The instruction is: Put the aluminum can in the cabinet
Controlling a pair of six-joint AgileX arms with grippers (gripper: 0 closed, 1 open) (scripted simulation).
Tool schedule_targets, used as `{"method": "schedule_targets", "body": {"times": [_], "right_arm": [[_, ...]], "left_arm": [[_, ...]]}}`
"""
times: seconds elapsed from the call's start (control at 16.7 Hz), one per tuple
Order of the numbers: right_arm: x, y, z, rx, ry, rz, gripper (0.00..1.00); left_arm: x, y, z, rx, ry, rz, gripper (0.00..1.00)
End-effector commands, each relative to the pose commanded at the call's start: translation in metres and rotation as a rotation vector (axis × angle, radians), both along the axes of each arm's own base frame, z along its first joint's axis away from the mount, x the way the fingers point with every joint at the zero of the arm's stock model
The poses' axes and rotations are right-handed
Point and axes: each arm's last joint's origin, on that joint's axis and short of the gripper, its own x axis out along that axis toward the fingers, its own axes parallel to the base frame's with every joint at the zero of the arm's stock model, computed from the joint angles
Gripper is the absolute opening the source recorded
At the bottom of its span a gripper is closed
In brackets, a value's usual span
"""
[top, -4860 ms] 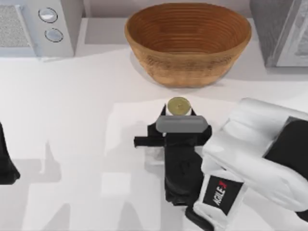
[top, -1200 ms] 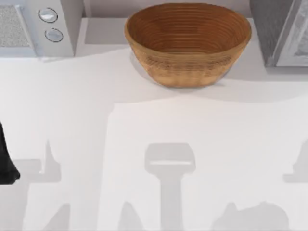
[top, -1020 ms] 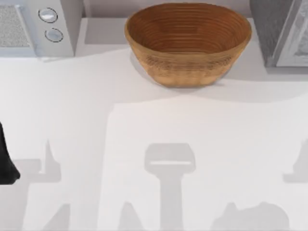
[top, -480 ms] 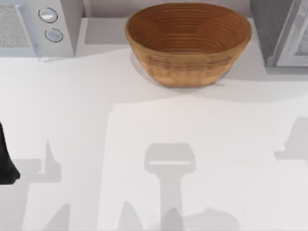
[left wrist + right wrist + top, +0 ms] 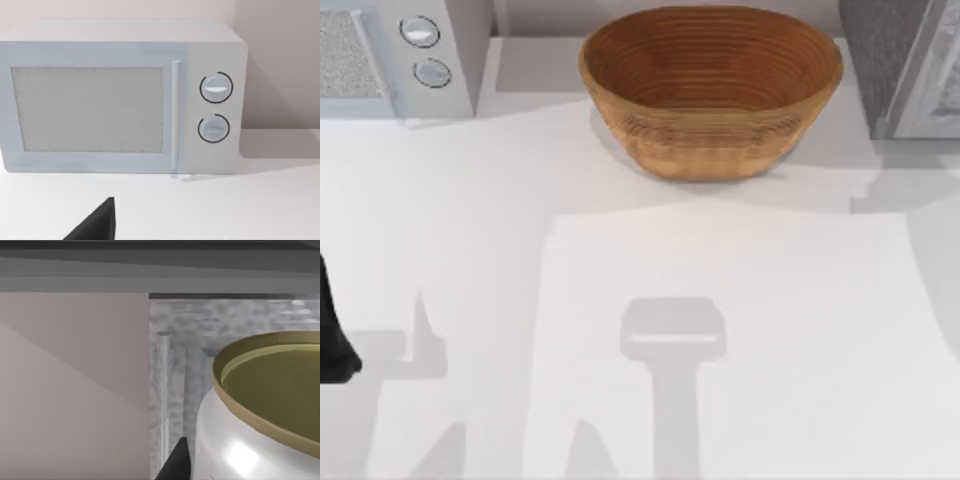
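Your right hand is carrying the glossy, gold-rimmed aluminum can (grip unclear) before the speckled grey cabinet.

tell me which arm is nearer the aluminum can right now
Right. The aluminum can sits close against the right pincer's fingertip, facing the grey cabinet. The left arm is parked at the table's left edge.

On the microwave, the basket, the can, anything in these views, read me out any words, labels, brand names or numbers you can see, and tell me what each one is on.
There is no readable text.
microwave: two round dials, no numbers or markings around them.
aluminum can: white body and gold rim close up, no lettering.
woven basket: plain.
cabinet: plain grey.
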Motion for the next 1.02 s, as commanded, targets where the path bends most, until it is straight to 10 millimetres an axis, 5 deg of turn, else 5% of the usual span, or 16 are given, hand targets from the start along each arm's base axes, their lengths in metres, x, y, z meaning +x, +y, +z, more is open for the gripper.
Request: {"method": "schedule_targets", "body": {"times": [0.24,0.42,1.02], "right_arm": [[0.041,0.013,0.057,0.002,-0.016,-0.004,0.0],[0.065,0.021,0.081,0.005,-0.026,0.0,0.0],[0.081,0.027,0.091,0.008,-0.024,0.003,0.0]], "left_arm": [[0.0,0.0,0.0,0.0,0.0,0.0,1.0],[0.0,0.0,0.0,0.0,0.0,0.0,1.0],[0.0,0.0,0.0,0.0,0.0,0.0,1.0]]}}
